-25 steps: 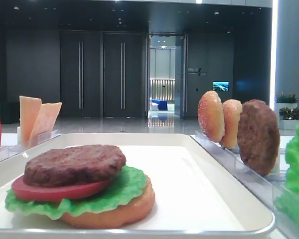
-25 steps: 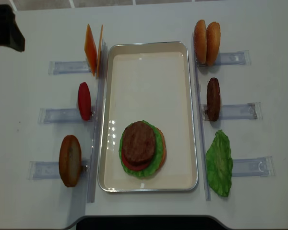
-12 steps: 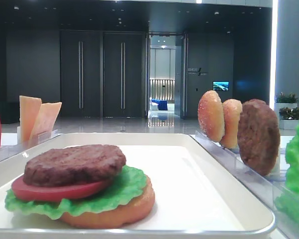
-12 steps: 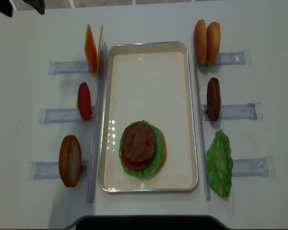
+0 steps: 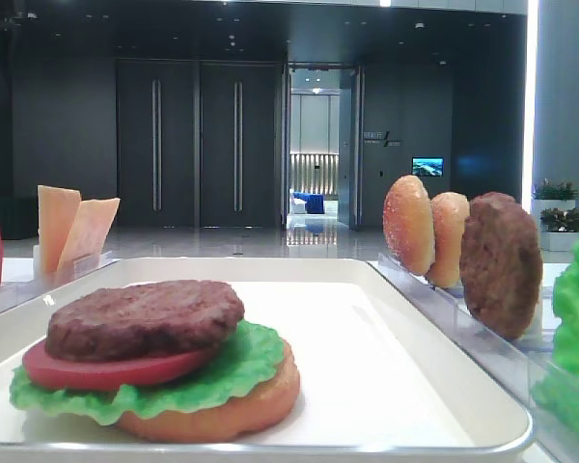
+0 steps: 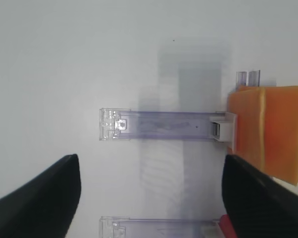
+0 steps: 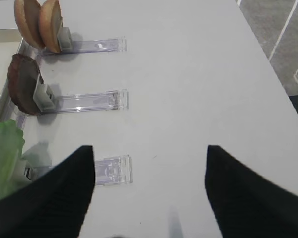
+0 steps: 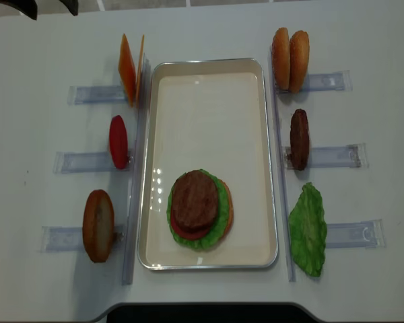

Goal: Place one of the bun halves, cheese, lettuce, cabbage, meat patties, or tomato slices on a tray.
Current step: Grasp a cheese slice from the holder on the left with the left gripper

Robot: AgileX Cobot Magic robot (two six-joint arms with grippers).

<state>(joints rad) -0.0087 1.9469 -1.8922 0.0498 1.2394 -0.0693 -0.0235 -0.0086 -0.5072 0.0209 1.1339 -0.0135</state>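
The white tray (image 8: 209, 66) holds a stack: bun half, lettuce, tomato slice, and a meat patty (image 8: 195, 200) on top. Left of the tray, two cheese slices (image 8: 129, 67) stand in a holder, with a tomato slice (image 8: 118, 141) and a bun half (image 8: 98, 225) nearer. On the right stand two bun halves (image 8: 289, 59), a patty (image 8: 299, 138) and lettuce (image 8: 308, 229). My left gripper (image 8: 50, 10) hangs open and empty at the far left corner, left of the cheese (image 6: 268, 134). My right gripper (image 7: 149, 188) is open and empty over bare table.
Clear plastic holder strips (image 8: 94, 94) lie on both sides of the tray. One strip (image 6: 164, 125) runs just above my left fingers (image 6: 44, 198). The table's right edge (image 7: 268, 64) is close to the right gripper, with floor beyond it.
The left gripper has shifted from the table's left edge toward the far edge and slightly right. Food and tray have not moved.
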